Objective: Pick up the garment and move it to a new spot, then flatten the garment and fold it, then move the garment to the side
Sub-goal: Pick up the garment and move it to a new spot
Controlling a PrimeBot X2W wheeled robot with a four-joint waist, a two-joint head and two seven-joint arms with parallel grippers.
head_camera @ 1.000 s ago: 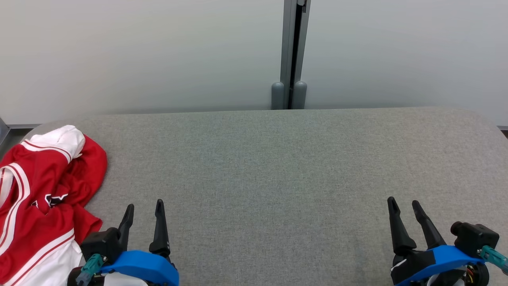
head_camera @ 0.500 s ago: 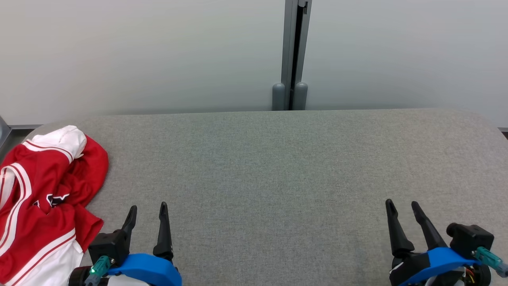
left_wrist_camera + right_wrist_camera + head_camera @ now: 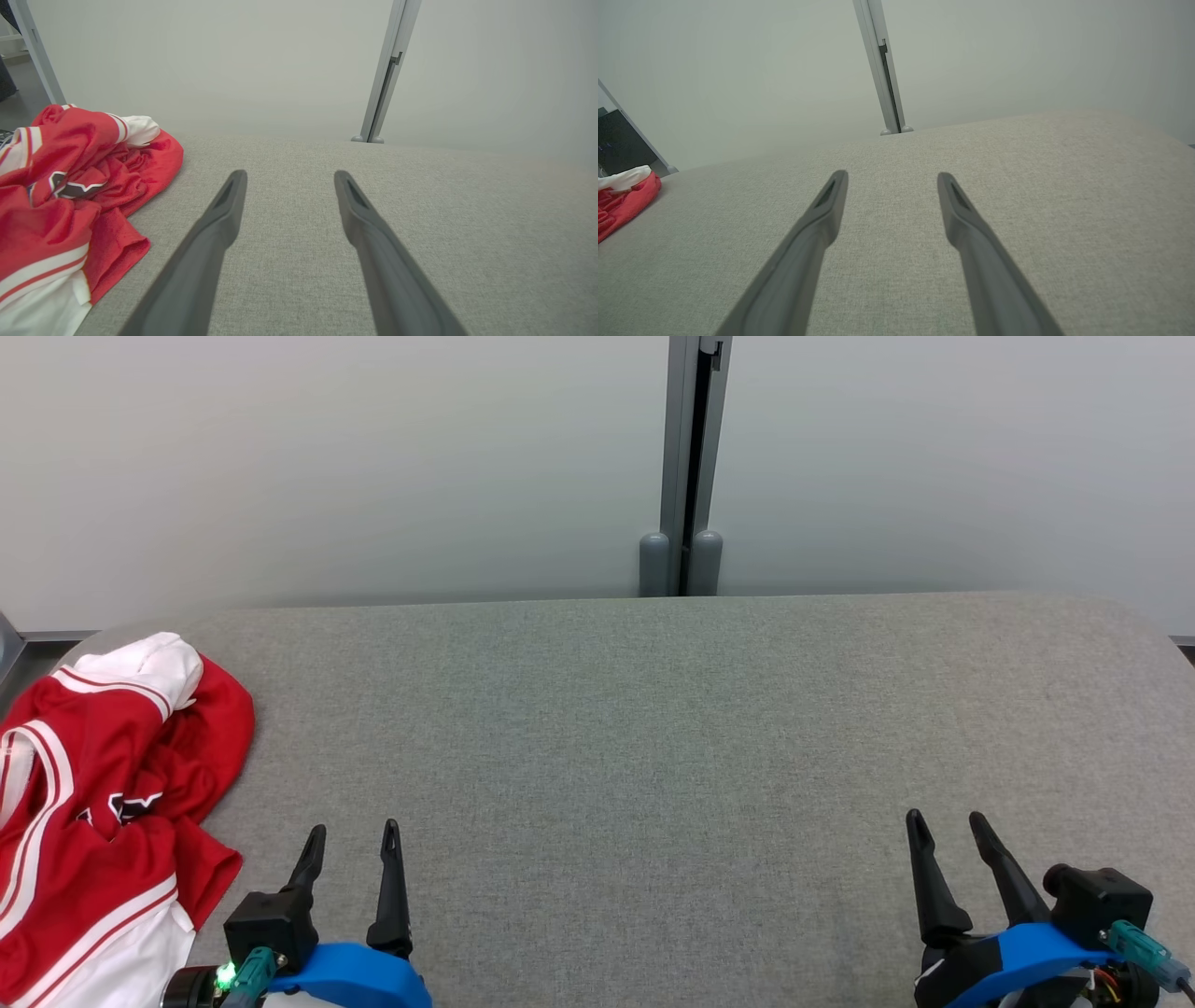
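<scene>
**Item 1. Garment** [image 3: 103,803]. A red jersey with white trim, white stripes and a dark emblem half lost in the creases. It lies in a crumpled heap at the far left end of the counter, with a white cuff or collar turned up at the back. It is bunched, neither spread nor folded. From where I stand I cannot tell whether its left part hangs over the edge.

**Item 2. Counter** [image 3: 653,756]. The top is covered in grey cloth and has rounded corners. A wide grey stretch runs from the garment across the middle to the right end.

**Item 3. Left claw** [image 3: 355,829]. It sits low at the near edge with its fingers pointing across the counter, spread wide with nothing between them. It is just beside the garment's near hem and not touching it.

**Item 4. Right claw** [image 3: 944,819]. It is at the near edge toward the right end. Its fingers are also spread wide and hold nothing, and it is well apart from the garment.

**Item 5. Backdrop.** Pale wall panels [image 3: 373,457] are joined by a grey post [image 3: 686,457] behind the counter.

**Condition of the work.** As I judge it, nothing is done yet. The garment has not been grasped, so the lift, the move to a new spot, the flattening, the fold and the setting aside all remain. The left claw looks best placed for the first grasp, and the open middle is the likely new spot.
</scene>
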